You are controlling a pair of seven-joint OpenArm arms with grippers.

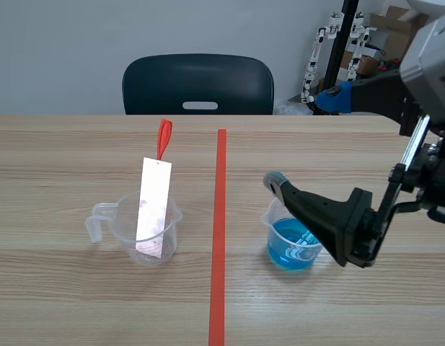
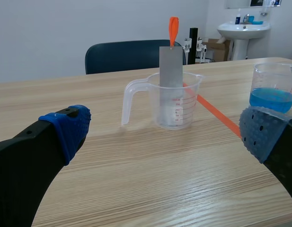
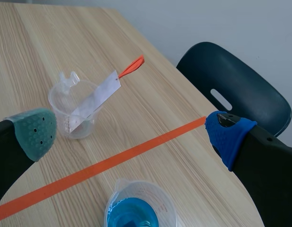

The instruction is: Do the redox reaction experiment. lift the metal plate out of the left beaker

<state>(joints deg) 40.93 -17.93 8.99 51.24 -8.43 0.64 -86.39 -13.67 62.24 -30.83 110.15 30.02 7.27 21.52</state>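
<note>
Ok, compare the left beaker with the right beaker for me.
The left beaker holds a tilted metal plate; the right beaker holds no plate. The right beaker holds blue liquid; the left beaker shows no coloured liquid. The left beaker stands left of the tape line, the right beaker right of it. Both are clear and upright.

Blue-liq. beaker (image 1: 285, 254) is partly hidden by right gripper (image 1: 282, 189) in scene view and cut off in both wrist views; grad. marks on left beaker (image 2: 153, 101) can't be read.
</note>
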